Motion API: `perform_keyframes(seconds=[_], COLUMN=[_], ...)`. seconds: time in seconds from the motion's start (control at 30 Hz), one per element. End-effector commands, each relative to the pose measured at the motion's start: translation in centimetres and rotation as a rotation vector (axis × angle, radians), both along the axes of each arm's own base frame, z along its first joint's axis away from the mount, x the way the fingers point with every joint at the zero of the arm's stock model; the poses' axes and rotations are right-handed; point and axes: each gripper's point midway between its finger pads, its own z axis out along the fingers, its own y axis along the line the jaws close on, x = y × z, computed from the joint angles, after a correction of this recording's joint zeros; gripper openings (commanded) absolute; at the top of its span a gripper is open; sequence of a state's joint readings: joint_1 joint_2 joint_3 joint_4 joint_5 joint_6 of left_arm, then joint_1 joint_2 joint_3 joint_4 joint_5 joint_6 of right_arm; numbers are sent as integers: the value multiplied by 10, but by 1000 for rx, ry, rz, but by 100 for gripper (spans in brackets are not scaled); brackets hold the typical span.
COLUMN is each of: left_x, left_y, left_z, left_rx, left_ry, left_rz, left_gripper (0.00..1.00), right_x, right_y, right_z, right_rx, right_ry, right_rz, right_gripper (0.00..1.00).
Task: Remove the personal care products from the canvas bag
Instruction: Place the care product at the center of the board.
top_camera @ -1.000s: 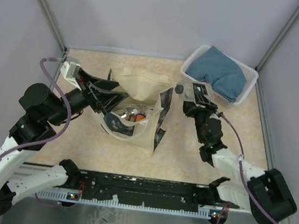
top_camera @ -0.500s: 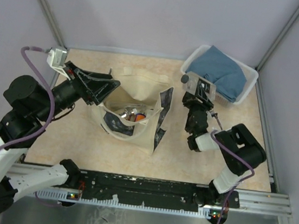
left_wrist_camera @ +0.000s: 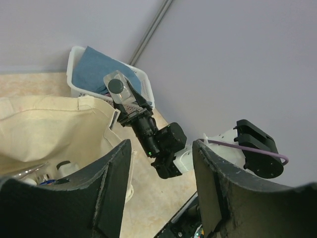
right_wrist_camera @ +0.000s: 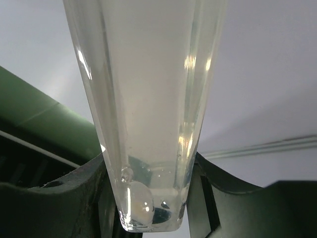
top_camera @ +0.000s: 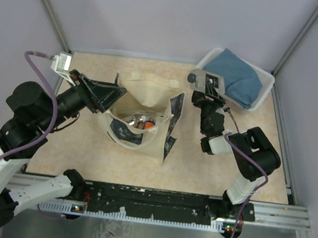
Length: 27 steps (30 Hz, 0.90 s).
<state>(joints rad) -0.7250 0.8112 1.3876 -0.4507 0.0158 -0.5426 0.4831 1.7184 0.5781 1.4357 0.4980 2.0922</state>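
Canvas bag (top_camera: 145, 137) is sitting open mid-table with a few bottles (top_camera: 143, 122) lying inside. Farther back, the white basket (top_camera: 257, 105) is holding a blue cloth (top_camera: 236, 79). Left gripper (top_camera: 117, 92) is hovering spread at the bag's left rim, gripping nothing. Right gripper (top_camera: 204, 87) is pinching a clear bottle (right_wrist_camera: 148, 99) beside the basket.

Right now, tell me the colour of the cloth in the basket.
The cloth is blue, and it shows best in the top view.
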Motion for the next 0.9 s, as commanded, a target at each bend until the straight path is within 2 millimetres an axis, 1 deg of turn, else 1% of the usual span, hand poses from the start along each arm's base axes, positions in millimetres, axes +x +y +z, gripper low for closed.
perform_keyframes(seconds=[0.0, 0.03, 0.07, 0.13, 0.2, 0.23, 0.3, 0.37, 0.43, 0.53, 0.67, 0.77, 0.87], left_x=[19, 24, 29, 43, 60, 68, 83, 95, 106, 112, 118, 112, 106], left_y=[-30, -36, -43, -56, -65, -71, -87, -102, -111, -116, -119, -124, -131], left_z=[-36, -44, -51, -59, -69, -75, -83, -87, -94, -89, -71, -56, -48], left_rx=[76, 91, 100, 110, 149, 179, 227, 249, 269, 251, 234, 204, 199], left_ry=[112, 132, 140, 128, 108, 100, 104, 104, 112, 66, -19, -59, -87], left_rz=[-50, -59, -69, -73, -51, -50, -67, -87, -76, -49, -7, -3, 0], left_gripper=[60, 60, 62, 64, 69, 73, 79, 82, 86, 92, 93, 93, 94], right_x=[-59, -62, -73, -86, -102, -109, -123, -132, -139, -144, -146, -142, -138], right_y=[10, 17, 16, 23, 26, 28, 30, 35, 35, 37, 39, 43, 45], right_z=[140, 143, 155, 162, 172, 176, 188, 194, 199, 204, 205, 202, 197], right_rx=[193, 157, 145, 113, 84, 67, 42, 20, 19, 13, 28, 29, 45], right_ry=[-494, -512, -551, -583, -618, -628, -658, -674, -689, -703, -706, -694, -688], right_rz=[348, 372, 385, 437, 465, 486, 510, 539, 551, 560, 561, 567, 569], right_gripper=[0, 0, 0, 0, 0, 0, 0, 0, 0, 0, 0, 0, 0])
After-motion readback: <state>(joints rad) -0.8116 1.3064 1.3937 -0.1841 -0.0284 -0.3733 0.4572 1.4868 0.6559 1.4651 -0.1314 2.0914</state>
